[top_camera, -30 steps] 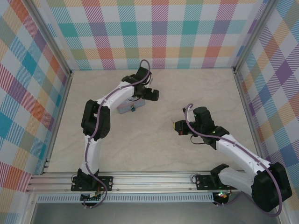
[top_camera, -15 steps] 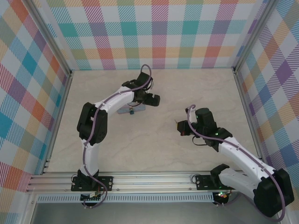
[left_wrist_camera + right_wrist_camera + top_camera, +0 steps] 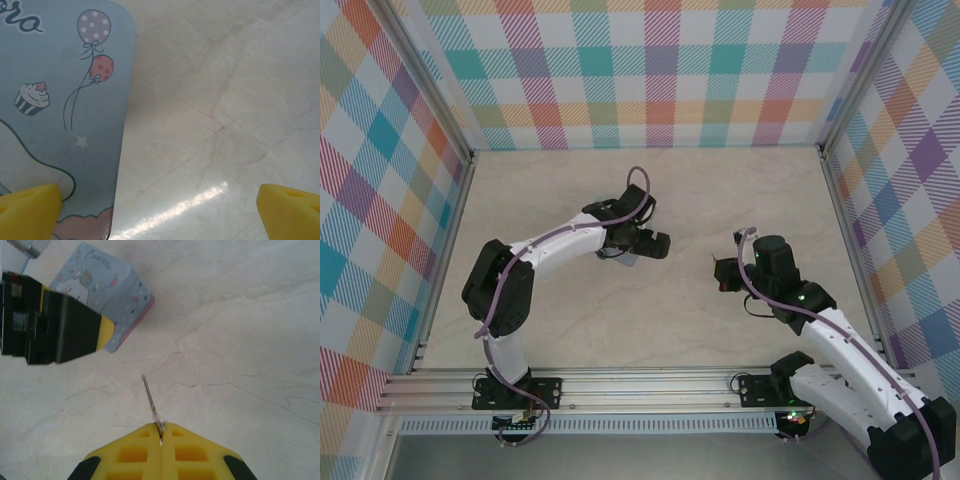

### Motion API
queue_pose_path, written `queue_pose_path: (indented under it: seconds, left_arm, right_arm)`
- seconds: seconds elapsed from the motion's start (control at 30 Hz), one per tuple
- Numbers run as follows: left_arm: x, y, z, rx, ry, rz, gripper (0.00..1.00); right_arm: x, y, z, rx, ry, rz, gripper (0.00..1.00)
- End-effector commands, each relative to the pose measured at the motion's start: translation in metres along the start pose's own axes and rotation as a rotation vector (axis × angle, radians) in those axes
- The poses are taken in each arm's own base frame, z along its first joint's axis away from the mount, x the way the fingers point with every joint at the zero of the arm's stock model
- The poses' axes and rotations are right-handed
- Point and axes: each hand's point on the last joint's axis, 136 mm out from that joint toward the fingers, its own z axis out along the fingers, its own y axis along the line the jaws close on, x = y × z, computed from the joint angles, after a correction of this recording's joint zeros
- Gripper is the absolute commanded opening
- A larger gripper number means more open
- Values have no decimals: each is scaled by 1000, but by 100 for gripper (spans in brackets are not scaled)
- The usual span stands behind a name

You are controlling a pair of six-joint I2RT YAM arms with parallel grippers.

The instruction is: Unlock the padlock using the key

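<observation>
While the key [image 3: 148,394] is pinched in the closed right gripper [image 3: 161,429], the left gripper [image 3: 159,207] is held spread over the tin [image 3: 65,100].

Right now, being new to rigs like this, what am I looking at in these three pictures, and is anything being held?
Two white robot arms are bolted at the near edge of a table. One picture looks down on them from above. The other two come from cameras on the wrists, so the yellow blocks are each arm's own fingers. The left gripper hangs open over a pale blue tin with cartoon drawings. The right gripper is shut on a thin metal key, which sticks out above the table.
</observation>
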Motion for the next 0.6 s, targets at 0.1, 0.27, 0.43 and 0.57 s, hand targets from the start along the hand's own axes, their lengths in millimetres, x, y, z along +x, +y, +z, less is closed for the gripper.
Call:
queue_pose_path:
  seconds: [0.1, 0.27, 0.43, 0.57]
  left_arm:
    - [33, -24, -6, 43, 42, -42, 100]
    - [34, -53, -11, 125, 22, -49, 100]
    - [37, -83, -5, 212, 34, -51, 100]
    - [31, -96, -1, 231, 33, -30, 100]
  right_arm:
    - [-12, -14, -13, 74, -35, 25, 0]
    - [-8, -31, -16, 132, -36, 87, 0]
    - [-8, -36, -19, 146, -49, 105, 0]
    - [-8, -37, -19, 145, -49, 106, 0]
